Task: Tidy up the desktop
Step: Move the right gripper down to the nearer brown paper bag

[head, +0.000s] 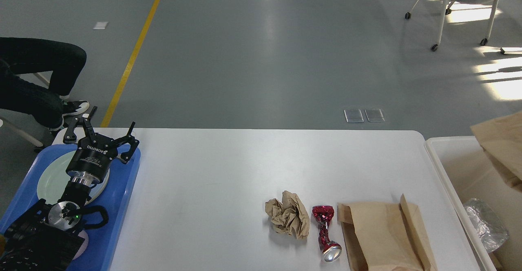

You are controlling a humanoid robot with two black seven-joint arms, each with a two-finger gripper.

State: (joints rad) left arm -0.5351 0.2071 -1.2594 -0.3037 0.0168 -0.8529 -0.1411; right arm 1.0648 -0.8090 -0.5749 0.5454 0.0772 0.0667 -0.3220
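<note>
The left gripper (102, 134) hung spread open over the blue tray (122, 205) at the desktop's (212, 173) left edge; the right gripper was out of sight. Along the desktop's near edge lay a crumpled paper ball (288, 214), a crushed red can (325, 232) and a flat brown bag (385, 236); another brown bag (502, 148) was over the cream bin (444, 173) beside the right edge.

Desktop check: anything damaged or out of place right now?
Yes. Near the desktop's front edge lie a crushed red can, a crumpled paper ball and a flattened brown paper bag.
</note>
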